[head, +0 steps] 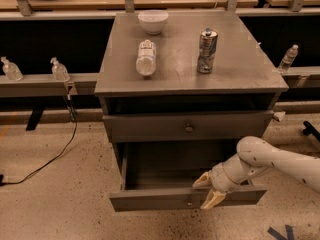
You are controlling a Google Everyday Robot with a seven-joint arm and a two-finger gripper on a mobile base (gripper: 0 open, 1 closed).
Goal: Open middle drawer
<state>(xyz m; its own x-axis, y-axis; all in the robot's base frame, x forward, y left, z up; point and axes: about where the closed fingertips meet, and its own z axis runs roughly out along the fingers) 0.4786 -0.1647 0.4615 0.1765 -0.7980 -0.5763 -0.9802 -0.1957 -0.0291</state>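
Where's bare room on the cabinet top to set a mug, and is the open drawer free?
Bare: the front strip of the cabinet top, ahead of the lying bottle and can, and its right side past the can. The bowl crowds the back left. The middle drawer shows nothing inside, but the gripper sits at its front right rim.

The arm [280, 161] is smooth white with rounded joints and tiny dark dots. Its pale yellow gripper [202, 195] sits at the middle drawer's [150, 200] front edge.
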